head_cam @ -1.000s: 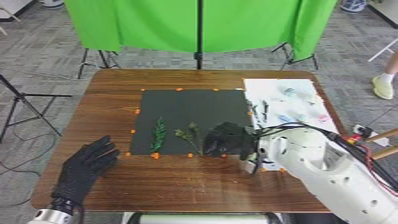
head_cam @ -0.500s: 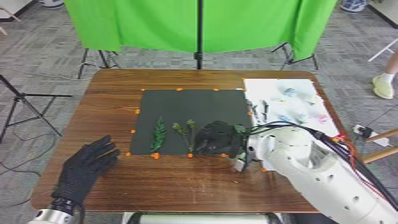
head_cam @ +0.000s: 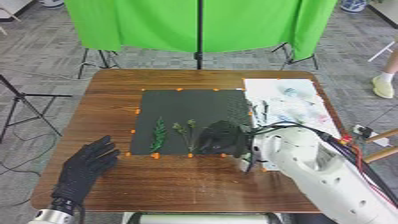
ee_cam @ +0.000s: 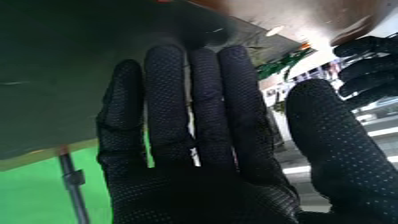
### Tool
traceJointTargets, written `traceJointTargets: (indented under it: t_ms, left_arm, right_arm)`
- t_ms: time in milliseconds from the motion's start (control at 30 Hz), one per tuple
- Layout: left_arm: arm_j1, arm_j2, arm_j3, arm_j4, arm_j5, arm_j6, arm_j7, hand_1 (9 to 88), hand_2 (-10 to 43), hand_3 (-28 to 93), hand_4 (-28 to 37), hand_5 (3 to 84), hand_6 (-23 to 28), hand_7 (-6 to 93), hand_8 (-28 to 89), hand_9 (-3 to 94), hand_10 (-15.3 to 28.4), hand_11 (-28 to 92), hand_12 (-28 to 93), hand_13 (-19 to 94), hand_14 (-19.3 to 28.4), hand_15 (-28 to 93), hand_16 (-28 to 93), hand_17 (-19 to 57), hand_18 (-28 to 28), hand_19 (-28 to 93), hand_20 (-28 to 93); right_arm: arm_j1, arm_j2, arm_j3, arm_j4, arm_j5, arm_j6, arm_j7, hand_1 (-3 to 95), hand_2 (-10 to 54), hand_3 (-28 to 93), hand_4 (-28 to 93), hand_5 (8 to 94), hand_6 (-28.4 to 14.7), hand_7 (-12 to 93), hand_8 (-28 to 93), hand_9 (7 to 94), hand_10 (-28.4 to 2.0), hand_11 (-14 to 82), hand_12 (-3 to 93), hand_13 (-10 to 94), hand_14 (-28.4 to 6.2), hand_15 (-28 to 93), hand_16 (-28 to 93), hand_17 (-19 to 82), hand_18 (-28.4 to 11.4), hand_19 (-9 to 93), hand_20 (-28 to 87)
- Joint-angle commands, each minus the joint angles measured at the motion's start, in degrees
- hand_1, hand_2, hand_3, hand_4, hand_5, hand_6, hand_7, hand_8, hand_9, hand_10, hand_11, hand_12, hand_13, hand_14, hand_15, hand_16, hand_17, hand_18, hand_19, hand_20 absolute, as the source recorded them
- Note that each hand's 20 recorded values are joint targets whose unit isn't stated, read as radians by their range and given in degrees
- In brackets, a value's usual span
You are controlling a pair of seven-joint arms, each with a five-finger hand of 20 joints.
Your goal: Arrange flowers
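Over the lower right part of the black mat [head_cam: 182, 104] is my right hand [head_cam: 220, 138]. Left of it, a stem with small pale green heads [head_cam: 190, 131] lies on the mat. Farther left lies a dark green leafy sprig [head_cam: 159, 134]. A thin dark sprig [head_cam: 238, 111] shows just beyond the right hand. In the right wrist view the right hand [ee_cam: 209, 120] has its fingers straight, and the leafy sprig [ee_cam: 282, 64] is beyond them. My left hand [head_cam: 89, 161] is at the table's left side, fingers extended.
A white sheet [head_cam: 286, 86] with pale flowers [head_cam: 291, 93] and dark stems lies right of the mat on the brown table [head_cam: 178, 190]. Orange tape marks the mat's edges. A green cloth [head_cam: 151, 25] hangs behind the table.
The right hand has moved slightly left, then a little down and back right. The pale green heads stand slightly farther apart, and the thin dark sprig now shows beyond the hand. My left hand has kept still.
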Motion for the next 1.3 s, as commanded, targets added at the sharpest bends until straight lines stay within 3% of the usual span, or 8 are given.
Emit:
traceJointTargets:
  t_ms: [33, 233, 267, 333, 433, 567, 733, 1300]
  left_arm:
    - [0.8, -0.67, 0.09, 0.13, 0.13, -0.06, -0.01, 24.1, 1.4, 70, -26.4, 38.4, 4.7, 19.1, -9, 33.3, 12.9, 24, 17, 26, 15.6, 37, -1, -8.0, 21.0, 51, 7]
    - [0.7, -0.48, 0.24, 0.2, -0.04, 0.0, 0.26, 24.1, 1.4, 70, -26.4, 38.4, 4.8, 19.1, -9, 33.3, 12.9, 24, 17, 26, 15.6, 37, -1, -8.0, 21.0, 50, 7]
    - [0.7, -0.49, 0.24, 0.23, -0.04, -0.01, 0.27, 24.2, 1.4, 70, -26.4, 38.4, 4.8, 19.0, -9, 33.3, 12.9, 24, 17, 26, 15.7, 37, -1, -8.0, 21.0, 50, 7]
    - [0.7, -0.5, 0.22, 0.25, -0.07, 0.1, 0.34, 24.1, 1.4, 70, -26.4, 38.4, 4.8, 19.0, -9, 33.3, 12.9, 24, 17, 26, 15.7, 37, -1, -8.0, 21.0, 50, 7]
    - [0.9, -0.49, 0.13, 0.2, -0.12, 0.18, 0.46, 24.1, 1.4, 70, -26.4, 38.3, 4.8, 19.1, -8, 33.4, 12.9, 24, 17, 26, 15.7, 37, -1, -8.0, 21.1, 51, 7]
    - [0.6, -0.58, 0.26, 0.3, -0.09, 0.08, 0.34, 24.1, 1.3, 70, -26.4, 38.4, 4.8, 19.1, -9, 33.4, 12.9, 24, 17, 26, 15.6, 37, -1, -8.0, 21.0, 50, 7]
    - [0.3, -0.7, 0.19, 0.44, -0.04, -0.18, 0.02, 24.2, 1.4, 70, -26.4, 38.4, 4.8, 19.1, -9, 33.4, 12.9, 24, 17, 26, 15.7, 37, -1, -8.0, 21.1, 51, 7]
    - [-0.1, -0.38, 0.24, 0.63, -0.11, -0.53, -0.8, 24.2, 1.3, 70, -26.4, 38.5, 4.8, 19.2, -9, 33.6, 13.0, 25, 17, 26, 15.7, 37, -1, -8.0, 21.0, 50, 7]
  right_arm:
    - [-2.2, 4.6, 4.7, -2.5, 5.2, 3.5, 4.5, 17.7, 13.6, 89, -23, 52.3, -2.3, 35, -19, 54.6, -12.2, 26.2, 20.4, 47, -12.3, 66, 20, 18, -21.5, 71, 46]
    - [2.1, 8.5, -2.6, -0.9, 6.6, 26.9, 27.5, 21.7, 3.7, 81, -27, 51.2, -2.2, 36, -19, 55.9, -12.2, 33.5, 22.1, 51, -11.6, 66, 21, 22, -20.6, 74, 45]
    - [2.8, 8.7, -2.8, -0.2, 7.1, 28.5, 29.3, 29.3, -0.1, 68, -28, 52.9, -2.1, 39, -19, 59.2, -12.0, 39.7, 24.0, 56, -10.9, 68, 22, 26, -19.8, 78, 44]
    - [5.0, 9.5, -5.2, 0.9, 5.7, 31.4, 34.4, 47.7, -2.5, 25, -20, 62.6, -0.6, 43, -18, 70.7, -11.5, 48.4, 27.9, 67, -9.8, 70, 26, 34, -19.5, 86, 43]
    - [7.6, 10.3, -7.9, 2.0, 1.5, 31.2, 40.2, 53.0, -3.5, 4, -13, 71.4, 1.0, 43, -18, 78.8, -10.4, 52.2, 30.4, 74, -8.9, 74, 28, 39, -20.0, 93, 44]
    - [10.6, 10.9, -11.4, 3.0, -0.5, 28.9, 45.2, 48.4, -7.0, 16, -17, 74.5, 0.9, 42, -17, 81.3, -10.1, 53.2, 32.0, 76, -8.5, 75, 30, 42, -20.5, 93, 49]
    - [13.8, 8.4, -15.4, 6.9, -1.8, 26.1, 49.9, 33.9, -9.5, 47, -28, 74.3, 0.8, 42, -16, 80.9, -10.3, 53.2, 33.6, 76, -8.7, 75, 31, 42, -21.0, 93, 50]
    - [16.4, 7.2, -21.6, 11.7, -7.4, 26.8, 55.1, 30.2, -9.5, 58, -28, 74.7, 0.9, 43, -16, 81.0, -10.2, 53.1, 33.2, 76, -8.4, 75, 31, 42, -21.0, 93, 50]
